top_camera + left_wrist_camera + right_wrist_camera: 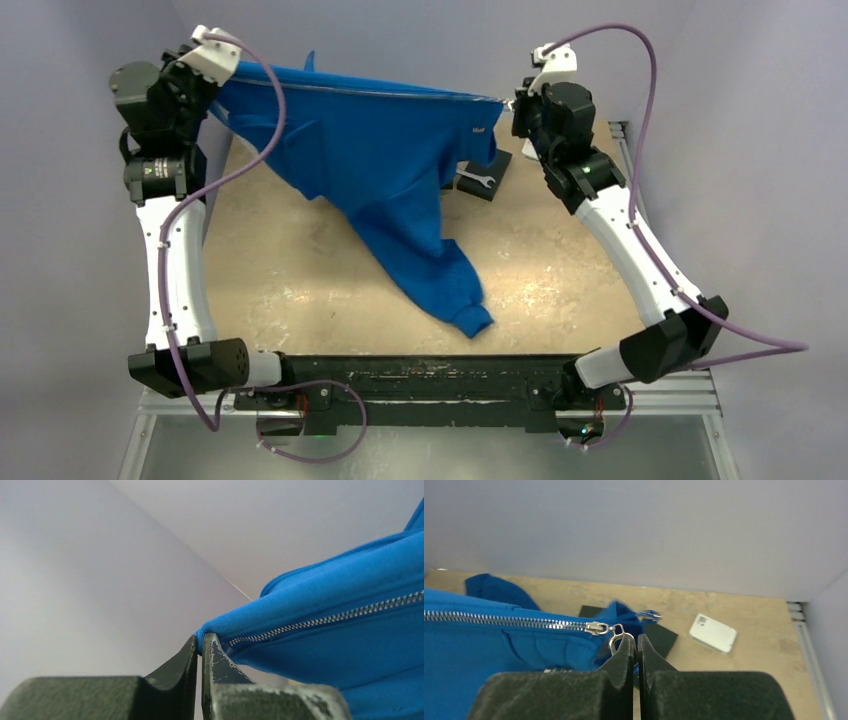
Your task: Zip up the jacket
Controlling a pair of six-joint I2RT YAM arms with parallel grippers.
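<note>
Left gripper (200, 645) pinches the jacket (350, 655) by one corner, at its tips. Right gripper (636, 645) clamps the zipper pull (616, 638); slider (596, 627) just beside.

Robot lab test cell. The left arm (178, 270) and right arm (625, 245) are bolted to a black rail (420, 375) at 6 o'clock, on an aluminium-extrusion frame (680, 403). Purple cables (310, 458) run loose along both arms. Plain grey-lilac walls (420, 30) box in the worn beige table (300, 270) at 9, 12 and 3 o'clock. A spanner (478, 180) lies on a black pad (497, 187) at 1 o'clock, with a small white tag (713, 633) near it.
</note>
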